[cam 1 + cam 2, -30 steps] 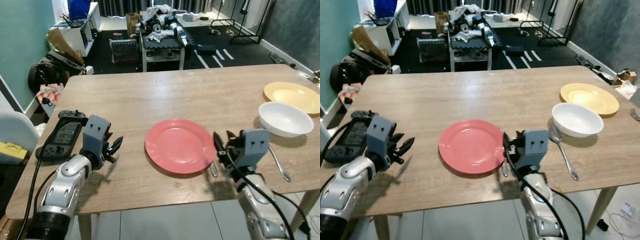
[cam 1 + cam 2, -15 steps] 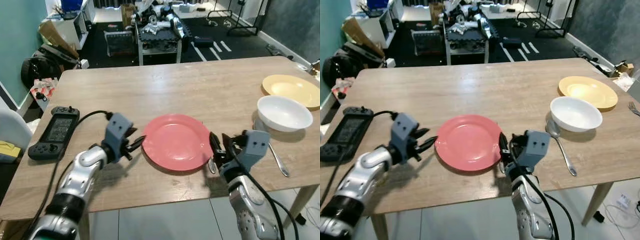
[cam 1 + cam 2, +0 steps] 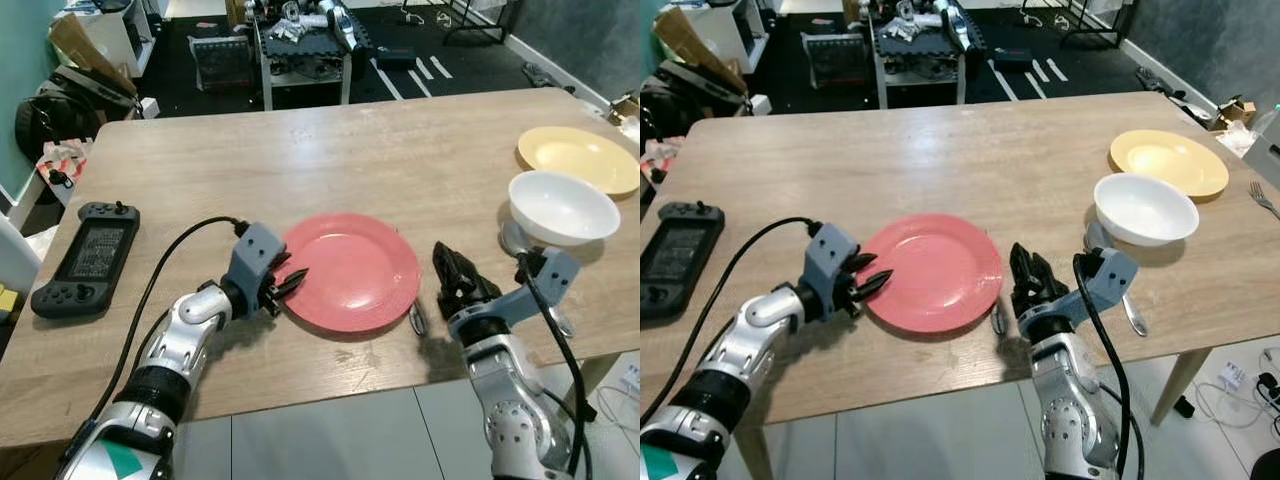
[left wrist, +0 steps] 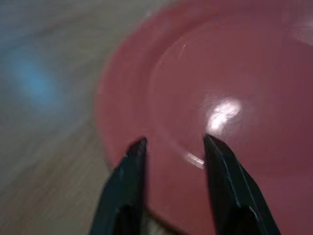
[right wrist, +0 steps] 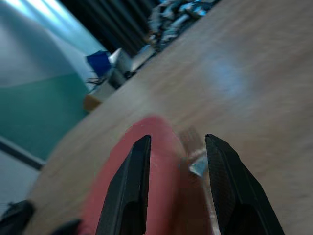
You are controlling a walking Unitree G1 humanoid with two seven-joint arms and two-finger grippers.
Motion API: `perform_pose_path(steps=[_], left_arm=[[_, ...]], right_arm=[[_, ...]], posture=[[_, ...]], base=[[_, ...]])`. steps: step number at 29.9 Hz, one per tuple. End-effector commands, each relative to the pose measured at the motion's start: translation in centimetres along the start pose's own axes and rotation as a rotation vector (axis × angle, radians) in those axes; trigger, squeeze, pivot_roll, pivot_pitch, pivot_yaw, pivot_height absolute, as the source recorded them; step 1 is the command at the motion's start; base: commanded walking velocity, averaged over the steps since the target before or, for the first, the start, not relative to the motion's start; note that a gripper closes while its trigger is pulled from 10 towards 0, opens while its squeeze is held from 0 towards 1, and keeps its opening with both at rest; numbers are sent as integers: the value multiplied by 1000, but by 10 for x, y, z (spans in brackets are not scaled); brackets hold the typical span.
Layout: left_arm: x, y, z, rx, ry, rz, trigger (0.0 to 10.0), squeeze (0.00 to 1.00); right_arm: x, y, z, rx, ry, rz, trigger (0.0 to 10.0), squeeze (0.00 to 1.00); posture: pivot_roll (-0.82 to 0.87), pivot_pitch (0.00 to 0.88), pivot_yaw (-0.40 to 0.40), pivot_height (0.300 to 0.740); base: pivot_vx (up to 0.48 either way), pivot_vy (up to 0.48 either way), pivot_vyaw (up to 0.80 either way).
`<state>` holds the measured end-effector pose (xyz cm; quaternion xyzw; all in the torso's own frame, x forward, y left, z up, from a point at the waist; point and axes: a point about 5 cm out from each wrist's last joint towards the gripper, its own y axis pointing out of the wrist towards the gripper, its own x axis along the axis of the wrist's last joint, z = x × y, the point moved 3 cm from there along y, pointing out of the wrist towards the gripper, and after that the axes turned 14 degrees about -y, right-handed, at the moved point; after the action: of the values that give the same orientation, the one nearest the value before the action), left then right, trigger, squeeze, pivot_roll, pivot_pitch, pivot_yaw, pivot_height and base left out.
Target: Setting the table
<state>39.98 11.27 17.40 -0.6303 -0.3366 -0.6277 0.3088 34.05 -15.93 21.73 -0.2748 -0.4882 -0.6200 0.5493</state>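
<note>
A red plate (image 3: 345, 272) lies on the wooden table (image 3: 300, 160) near its front edge. My left gripper (image 3: 292, 281) is at the plate's left rim, and its open fingers (image 4: 128, 169) straddle the rim just above it. My right gripper (image 3: 456, 276) hovers right of the plate, open and pointing level and forward. A small silver utensil (image 3: 417, 318) lies against the plate's right edge and lies in line with the gap between the right fingers (image 5: 134, 171), ahead of their tips. Neither gripper holds anything.
A white bowl (image 3: 563, 207) and a yellow plate (image 3: 578, 160) sit at the right, with a spoon (image 3: 1130, 310) beside the bowl and a fork (image 3: 1262, 198) at the far right edge. A game console (image 3: 85, 258) lies at the left. Cluttered floor and shelves lie beyond the table.
My left gripper has swung right from beside the console to the plate's left rim. The right gripper has tilted and lowered slightly by the utensil. The camera has leaned forward.
</note>
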Motion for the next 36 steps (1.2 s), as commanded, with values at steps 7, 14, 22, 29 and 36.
perform_pose_path(steps=[7,14,22,29,36], left_arm=[[-40,-17,-2,44,-123,60,10000,0],[-43,-17,-2,61,-142,68,10000,0],[-44,-20,-1,67,-147,64,10000,0],[-43,-20,-1,65,-148,60,10000,0],[-40,-19,-1,61,-140,53,10000,0]], right_arm=[[-21,-2,32,111,-97,90,10000,0],[-35,0,53,130,-199,140,10000,0],[-21,7,33,-25,-324,45,10000,0],[-10,11,21,-60,-391,8,10000,0],[-50,3,17,-54,-137,172,10000,0]], posture=[[37,236,91,740],[35,231,93,740],[42,223,89,740],[39,215,89,740],[44,210,91,740]], base=[[0,0,0],[0,0,0],[0,0,0],[0,0,0],[0,0,0]])
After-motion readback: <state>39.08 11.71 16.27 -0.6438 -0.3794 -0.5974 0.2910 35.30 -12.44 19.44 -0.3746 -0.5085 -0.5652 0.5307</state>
